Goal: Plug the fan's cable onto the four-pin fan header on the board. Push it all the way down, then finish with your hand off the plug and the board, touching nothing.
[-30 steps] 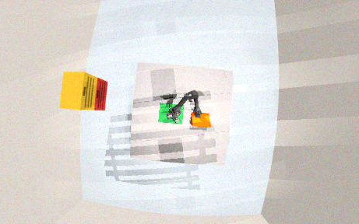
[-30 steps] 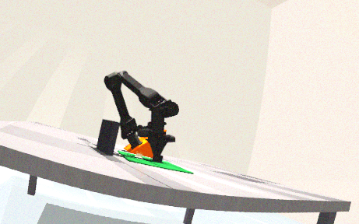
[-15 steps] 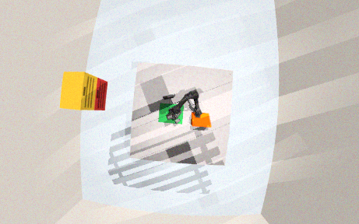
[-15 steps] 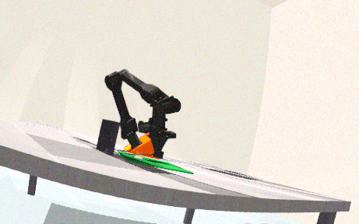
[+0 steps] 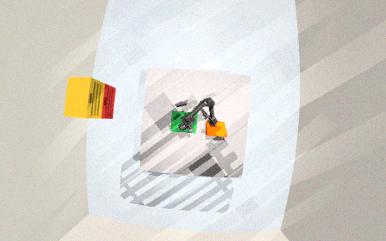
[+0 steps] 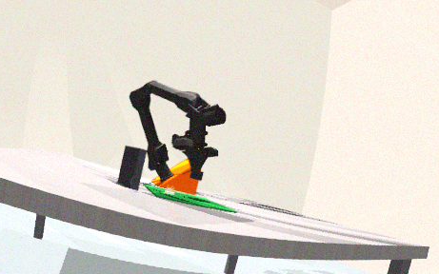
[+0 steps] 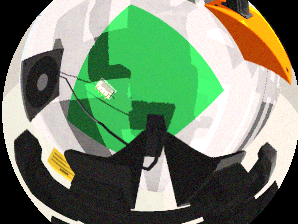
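Note:
My gripper [image 5: 186, 126] [image 6: 197, 174] [image 7: 156, 142] points down and is shut on the black plug [image 7: 156, 124]. In the exterior view it is raised, with a gap down to the green board [image 5: 177, 126] [image 6: 201, 202] [image 7: 165, 60]. The thin dark cable [image 7: 90, 114] runs from the square black fan [image 5: 182, 103] [image 6: 132, 167] [image 7: 42, 81] and loops below the plug. The small pale header [image 6: 169, 191] [image 7: 105, 88] is on the board, left of and above the plug in the wrist view, and apart from it. The plug's underside is hidden.
An orange block [image 5: 216, 130] [image 6: 180, 185] [image 7: 262, 42] is at the arm's base, beside the board. The fan stands upright near another side of the board. A large yellow box [image 5: 77, 98] with a red part [image 5: 109, 101] is off beyond the table [image 5: 158, 161] [image 6: 70, 190].

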Controlling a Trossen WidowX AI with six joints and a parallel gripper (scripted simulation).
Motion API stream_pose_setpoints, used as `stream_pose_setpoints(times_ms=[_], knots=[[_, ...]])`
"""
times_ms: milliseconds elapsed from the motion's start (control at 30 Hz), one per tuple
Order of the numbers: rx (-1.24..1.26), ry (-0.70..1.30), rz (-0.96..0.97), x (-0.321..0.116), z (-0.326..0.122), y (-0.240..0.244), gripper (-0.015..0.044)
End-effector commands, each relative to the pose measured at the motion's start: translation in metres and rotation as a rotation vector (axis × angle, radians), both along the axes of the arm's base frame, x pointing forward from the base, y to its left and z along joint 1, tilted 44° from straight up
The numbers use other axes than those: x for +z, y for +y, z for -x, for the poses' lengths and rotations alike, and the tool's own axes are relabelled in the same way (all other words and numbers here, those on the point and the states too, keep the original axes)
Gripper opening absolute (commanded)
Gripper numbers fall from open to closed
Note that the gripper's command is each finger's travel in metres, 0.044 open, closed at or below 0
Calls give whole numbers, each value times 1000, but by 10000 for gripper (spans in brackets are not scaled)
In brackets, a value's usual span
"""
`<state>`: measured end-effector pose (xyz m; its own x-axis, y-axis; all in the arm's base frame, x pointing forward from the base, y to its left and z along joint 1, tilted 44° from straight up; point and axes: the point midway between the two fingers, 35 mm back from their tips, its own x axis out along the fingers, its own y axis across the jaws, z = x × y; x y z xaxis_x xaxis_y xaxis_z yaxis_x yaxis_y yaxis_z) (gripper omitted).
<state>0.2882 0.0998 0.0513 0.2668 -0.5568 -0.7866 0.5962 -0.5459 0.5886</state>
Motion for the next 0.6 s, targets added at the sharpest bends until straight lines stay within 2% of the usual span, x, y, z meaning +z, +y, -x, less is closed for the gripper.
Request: stream_pose_setpoints(times_ms=[0, 133, 567], knots=[[1, -8, -9, 10, 1, 10, 0], [18, 6, -2, 11, 1, 11, 0], [343, 274, 130, 11, -5, 12, 0]])
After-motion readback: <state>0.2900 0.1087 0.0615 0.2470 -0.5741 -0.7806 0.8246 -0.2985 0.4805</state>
